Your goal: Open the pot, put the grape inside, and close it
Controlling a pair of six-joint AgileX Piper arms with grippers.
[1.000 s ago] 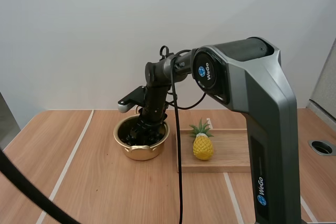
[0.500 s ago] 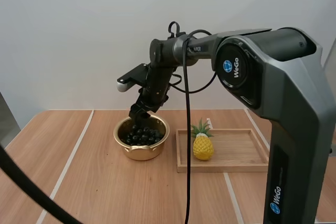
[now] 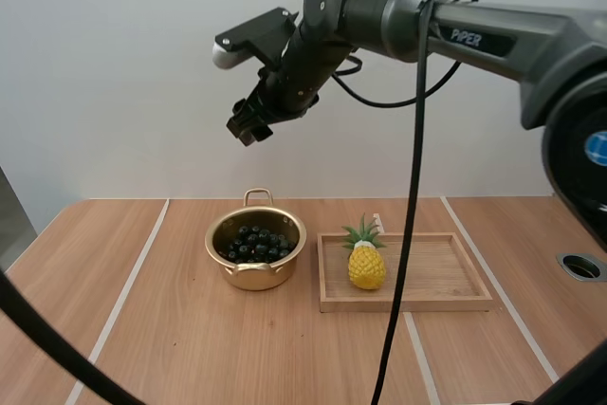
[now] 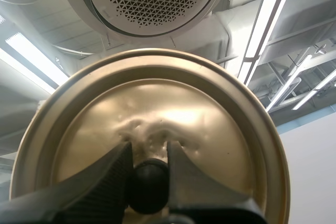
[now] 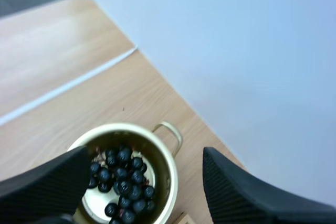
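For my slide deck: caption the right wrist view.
Open right gripper hovers above the uncovered pot, grapes already inside.

The right tool (image 3: 248,126), sunk among the grapes (image 3: 254,242) in the pot (image 3: 254,278) a second ago and just over its rim half a second ago, now hangs high above it, well apart. The grapes lie uncovered, and the arm's broad link no longer hides the right end of the wooden tray (image 3: 446,282).

Bright, even light — glare on the lid (image 4: 181,115).
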